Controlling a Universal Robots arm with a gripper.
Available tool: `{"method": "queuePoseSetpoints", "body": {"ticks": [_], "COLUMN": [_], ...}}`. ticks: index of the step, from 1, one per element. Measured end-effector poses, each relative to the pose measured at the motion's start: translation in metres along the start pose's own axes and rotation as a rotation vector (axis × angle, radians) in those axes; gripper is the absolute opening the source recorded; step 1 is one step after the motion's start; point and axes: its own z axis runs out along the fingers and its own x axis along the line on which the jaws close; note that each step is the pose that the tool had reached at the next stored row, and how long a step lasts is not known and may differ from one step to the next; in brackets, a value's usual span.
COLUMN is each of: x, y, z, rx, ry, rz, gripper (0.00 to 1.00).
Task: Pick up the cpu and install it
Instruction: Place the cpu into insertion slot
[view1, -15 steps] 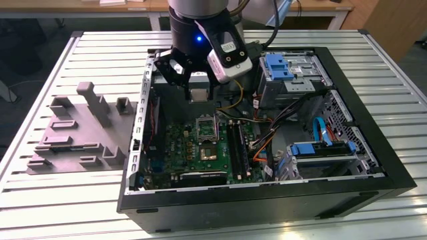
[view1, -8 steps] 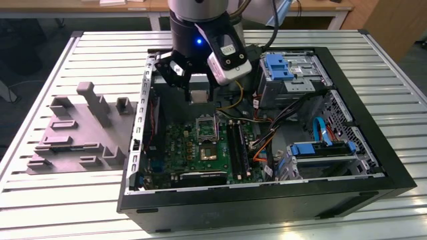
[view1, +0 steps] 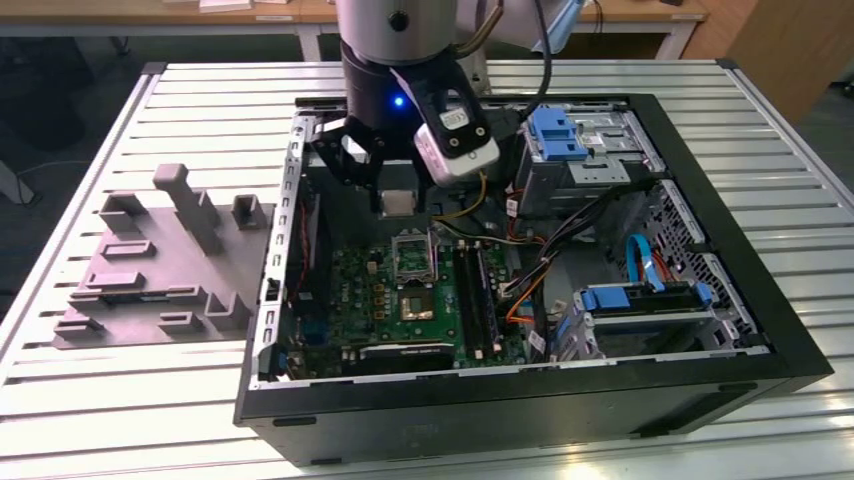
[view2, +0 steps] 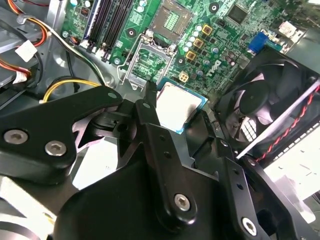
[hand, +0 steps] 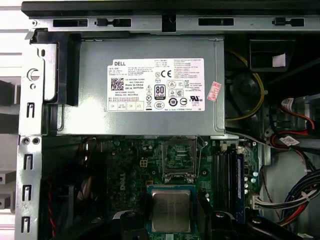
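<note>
My gripper (view1: 398, 196) is clamped on the cpu (view1: 398, 204), pinching the small silver-topped square by two opposite edges. In the second wrist view a black finger (view2: 150, 115) sits tight against either side of it, and it lies flat, metal face up. In the exterior view I hang in the upper middle of the frame, inside the open computer case (view1: 534, 415). The metal-framed socket (view1: 414, 250) on the green board (view1: 387, 300) sits just below the chip in that frame, a shade toward the exterior view's right. I judge that the chip is raised clear of the board and still well above the socket. Whether it is squarely over it I cannot tell, since the height shifts where it seems to lie. In the first wrist view its edges run parallel to the socket's frame and to the grey power supply (hand: 150, 75) beyond, so any offset reads as a plain shift, not a twist.
</note>
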Motion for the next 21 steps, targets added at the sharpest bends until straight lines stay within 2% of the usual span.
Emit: {"method": "queuePoseSetpoints", "body": {"ticks": [2,15,18,21], "x": [0.0,-0.0001,0.0,-0.0003], "y": [-0.0001,-0.0016,-0.002,-0.0024], "z": [0.0011,0.0016,0.0039,0.0094], "rx": [0.0002,0.0001,0.0001,0.0], "ry": [0.0018,0.0019,0.0019,0.0021], "rz": [0.0,0.0,0.0,0.0], "gripper": [0.47,0.47,0.47,0.47]}}
